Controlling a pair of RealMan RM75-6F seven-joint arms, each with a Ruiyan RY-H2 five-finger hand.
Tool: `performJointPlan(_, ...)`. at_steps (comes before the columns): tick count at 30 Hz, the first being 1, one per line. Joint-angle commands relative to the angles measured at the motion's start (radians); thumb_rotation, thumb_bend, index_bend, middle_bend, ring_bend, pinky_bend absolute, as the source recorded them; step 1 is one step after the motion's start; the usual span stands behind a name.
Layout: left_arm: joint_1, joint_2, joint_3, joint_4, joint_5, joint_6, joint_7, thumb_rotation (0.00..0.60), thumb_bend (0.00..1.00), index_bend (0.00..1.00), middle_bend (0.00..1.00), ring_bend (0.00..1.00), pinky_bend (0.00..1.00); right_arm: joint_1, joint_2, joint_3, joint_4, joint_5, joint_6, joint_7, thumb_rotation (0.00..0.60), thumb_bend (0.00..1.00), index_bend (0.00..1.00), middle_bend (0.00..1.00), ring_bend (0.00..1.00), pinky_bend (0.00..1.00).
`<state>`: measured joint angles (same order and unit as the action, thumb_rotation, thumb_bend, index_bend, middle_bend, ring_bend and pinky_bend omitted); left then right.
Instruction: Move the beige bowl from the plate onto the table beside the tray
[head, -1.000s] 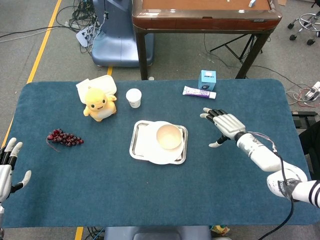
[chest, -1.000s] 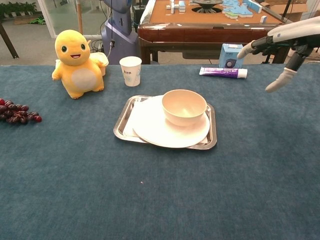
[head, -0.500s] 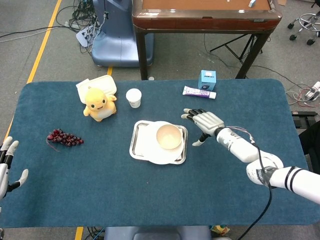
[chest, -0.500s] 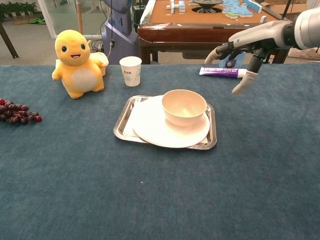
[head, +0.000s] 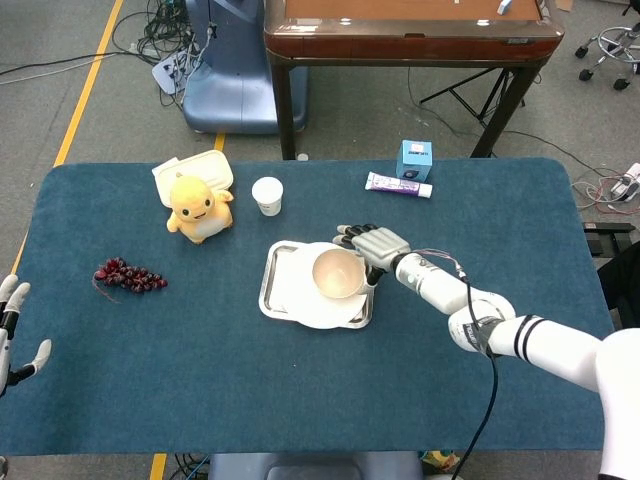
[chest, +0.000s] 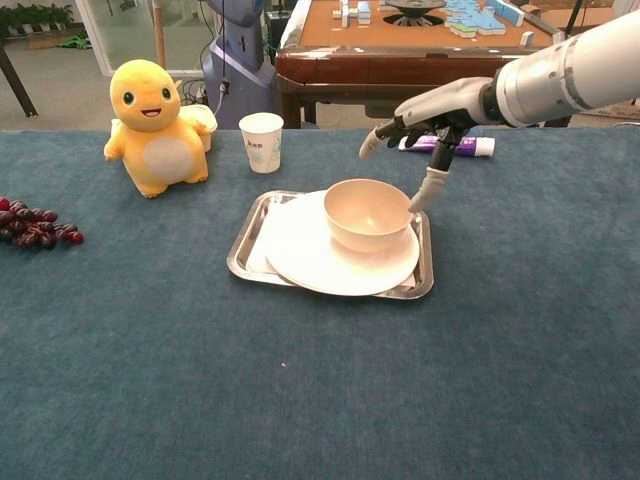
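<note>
The beige bowl (head: 337, 273) (chest: 368, 213) stands upright on a white plate (head: 300, 300) (chest: 320, 262), which lies on a metal tray (head: 272, 280) (chest: 247, 252) at the table's middle. My right hand (head: 372, 245) (chest: 420, 120) hovers over the bowl's right rim with its fingers spread; the thumb hangs down right next to the rim, and nothing is held. My left hand (head: 12, 330) shows only at the far left edge of the head view, off the table's corner, fingers apart and empty.
A white paper cup (head: 267, 195) (chest: 261, 141) and a yellow plush toy (head: 199, 208) (chest: 153, 124) stand behind-left of the tray. Dark grapes (head: 130, 276) (chest: 35, 228) lie far left. A purple tube (head: 397, 184) and blue box (head: 415, 159) sit behind the right hand.
My right hand has swept leftward from the open table on the right to the bowl's right rim. The left hand has barely moved. The bowl has not moved.
</note>
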<state>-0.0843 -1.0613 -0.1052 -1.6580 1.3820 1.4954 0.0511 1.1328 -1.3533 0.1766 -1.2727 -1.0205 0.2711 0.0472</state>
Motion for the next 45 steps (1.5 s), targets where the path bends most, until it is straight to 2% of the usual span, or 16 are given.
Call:
performJointPlan(1,0.002,0.005,-0.001,0.002,0.001,0.002,-0.009,0.600,0.32,0.00,0.00,0.00,0.00,0.025,-0.029,-0.005,0.031,0.001,-0.017,0.007,0.600,0.03,0.00,0.00,0.00,0.00)
performJointPlan(14,0.008,0.015,-0.003,0.006,0.007,0.010,-0.042,0.600,0.32,0.00,0.00,0.00,0.00,0.085,-0.110,-0.025,0.111,-0.010,-0.047,0.022,0.600,0.00,0.00,0.00,0.00,0.00)
performJointPlan(35,0.016,0.024,0.004,-0.006,0.028,0.025,-0.044,0.600,0.32,0.00,0.00,0.00,0.00,0.136,-0.141,-0.105,0.142,0.036,-0.033,0.004,0.600,0.00,0.00,0.00,0.00,0.00)
performJointPlan(38,0.013,0.020,0.003,0.000,0.028,0.021,-0.046,0.600,0.32,0.00,0.00,0.00,0.00,0.138,-0.144,-0.113,0.144,0.042,-0.020,-0.002,0.600,0.02,0.00,0.00,0.00,0.00)
performJointPlan(45,0.009,0.026,-0.002,-0.007,0.020,0.015,-0.042,0.600,0.32,0.00,0.00,0.00,0.00,0.135,-0.158,-0.126,0.153,0.054,0.030,-0.023,0.600,0.17,0.00,0.03,0.00,0.00)
